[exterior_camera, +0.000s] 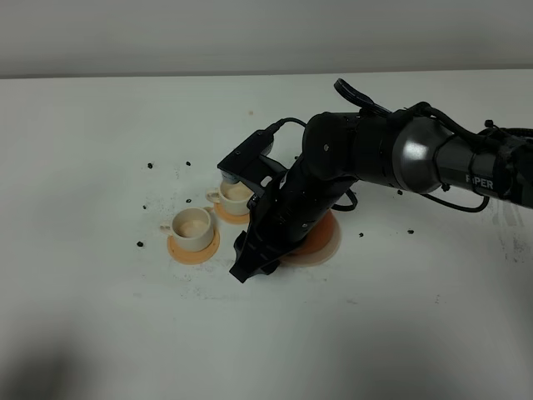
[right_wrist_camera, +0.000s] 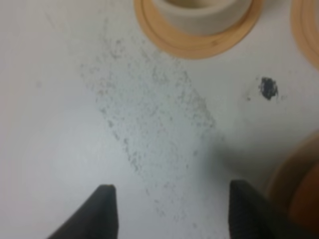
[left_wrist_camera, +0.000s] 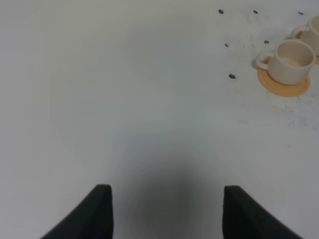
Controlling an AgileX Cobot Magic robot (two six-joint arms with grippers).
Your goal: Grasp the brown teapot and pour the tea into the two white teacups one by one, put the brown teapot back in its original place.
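Observation:
Both white teacups stand on orange coasters: the nearer one (exterior_camera: 193,227) (left_wrist_camera: 291,60) (right_wrist_camera: 199,12) and the farther one (exterior_camera: 235,196) (left_wrist_camera: 314,30). My right arm covers most of the brown teapot; only a blurred brown edge (right_wrist_camera: 299,194) shows in the right wrist view, just outside one finger. Its pale round mat (exterior_camera: 333,239) peeks out from under the arm. My right gripper (exterior_camera: 250,268) (right_wrist_camera: 167,209) hangs open low over bare table, between the nearer teacup and the teapot, holding nothing. My left gripper (left_wrist_camera: 167,209) is open and empty over bare table, well away from the teacups.
Small dark crumbs (exterior_camera: 140,244) (left_wrist_camera: 232,76) (right_wrist_camera: 268,87) and fine dust lie scattered on the white table (exterior_camera: 100,150) around the coasters (exterior_camera: 193,248). The right arm's black links (exterior_camera: 366,158) reach in from the right.

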